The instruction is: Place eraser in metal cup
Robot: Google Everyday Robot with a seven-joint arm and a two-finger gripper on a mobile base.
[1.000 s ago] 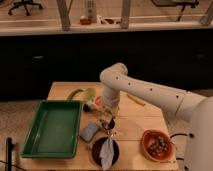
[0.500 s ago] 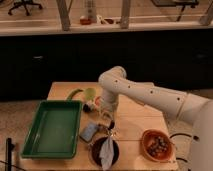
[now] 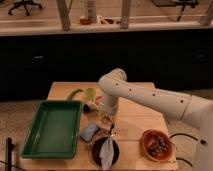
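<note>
My gripper (image 3: 106, 120) hangs from the white arm over the middle of the wooden table (image 3: 130, 117), pointing down. It is just right of and above the flat blue-grey pad (image 3: 90, 131). A small greyish cup with a dark inside, which looks like the metal cup (image 3: 91, 106), stands just left of the wrist, partly hidden by it. I cannot make out the eraser; it may be hidden at the gripper or behind the arm.
A green tray (image 3: 50, 127) fills the table's left side. A dark bowl with a grey cloth (image 3: 105, 150) sits at the front, right below the gripper. A brown bowl (image 3: 156, 144) stands at the front right. A green object (image 3: 82, 93) lies at the back.
The arm has shifted slightly left and its elbow has dropped a little. The gripper stays over nearly the same spot near the blue-grey pad.
</note>
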